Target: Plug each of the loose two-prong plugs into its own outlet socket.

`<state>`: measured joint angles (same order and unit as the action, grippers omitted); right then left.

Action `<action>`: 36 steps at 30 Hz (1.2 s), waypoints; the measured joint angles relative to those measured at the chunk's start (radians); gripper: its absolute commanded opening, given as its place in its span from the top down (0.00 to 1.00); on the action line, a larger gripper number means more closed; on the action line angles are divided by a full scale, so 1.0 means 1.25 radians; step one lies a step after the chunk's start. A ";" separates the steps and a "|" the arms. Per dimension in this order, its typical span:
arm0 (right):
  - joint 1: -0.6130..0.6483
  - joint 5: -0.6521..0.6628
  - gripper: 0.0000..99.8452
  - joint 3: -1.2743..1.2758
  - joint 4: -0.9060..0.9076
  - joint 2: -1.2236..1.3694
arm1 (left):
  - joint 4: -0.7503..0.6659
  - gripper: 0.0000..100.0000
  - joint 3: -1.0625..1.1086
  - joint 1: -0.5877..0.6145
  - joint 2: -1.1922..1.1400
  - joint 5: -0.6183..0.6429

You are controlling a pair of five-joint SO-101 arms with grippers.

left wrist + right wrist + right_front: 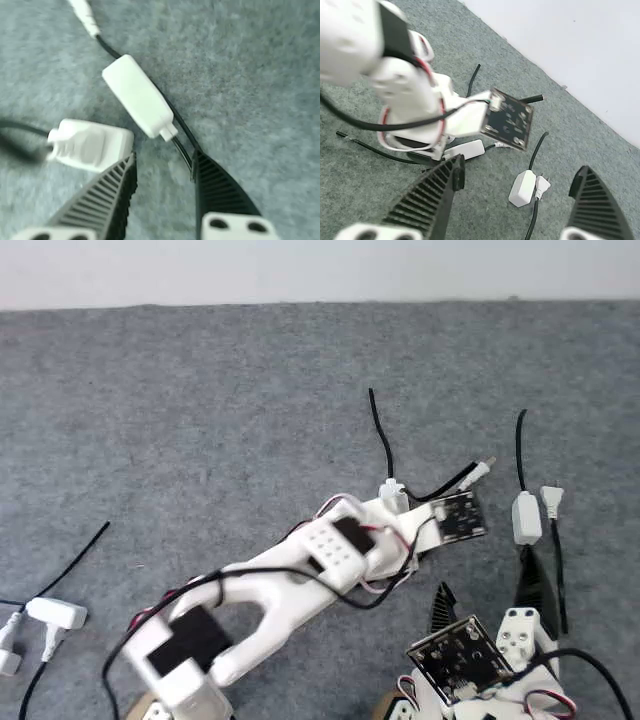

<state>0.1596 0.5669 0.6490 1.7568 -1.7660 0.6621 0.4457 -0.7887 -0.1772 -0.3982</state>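
Nothing readable is showing anywhere: no text, label, brand, number or sign is appearing legibly on anything in view

My left arm [300,575] is white moulded plastic with black motor blocks set into it. One shell has a patch of small holes, and black, red and white wires loop along it. A black camera board [462,515] with bright fixings at its corners sits at the wrist. My right arm [520,632] is white too and carries a second board [462,657]. The left hand [162,160] and the right hand [520,170] both have black, ribbed, wedge-shaped fingers [215,190]. The fingers sit on white bases with dark screw holes.
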 measured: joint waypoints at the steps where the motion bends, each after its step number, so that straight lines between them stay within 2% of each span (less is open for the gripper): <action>1: 0.000 0.000 0.66 0.000 0.000 0.000 | 0.025 0.81 -0.042 0.000 -0.031 -0.009; 9: 0.000 0.000 0.66 0.000 0.000 0.000 | 0.203 0.81 -0.403 0.039 -0.230 -0.093; 18: 0.000 0.000 0.66 0.000 0.000 0.000 | 0.328 0.81 -0.752 0.091 -0.475 -0.120; 22: 0.000 0.000 0.66 0.000 0.000 0.000 | 0.409 0.81 -0.860 0.098 -0.586 -0.124; 28: 0.000 0.000 0.66 0.000 0.000 0.000 | 0.523 0.81 -1.003 0.103 -0.641 -0.124; 36: 0.000 0.000 0.66 0.000 0.000 0.000 | 0.556 0.81 -1.077 0.212 -0.660 -0.112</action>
<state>0.1596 0.5669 0.6490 1.7568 -1.7660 1.3571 -0.8999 -0.5232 -1.0027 -0.5378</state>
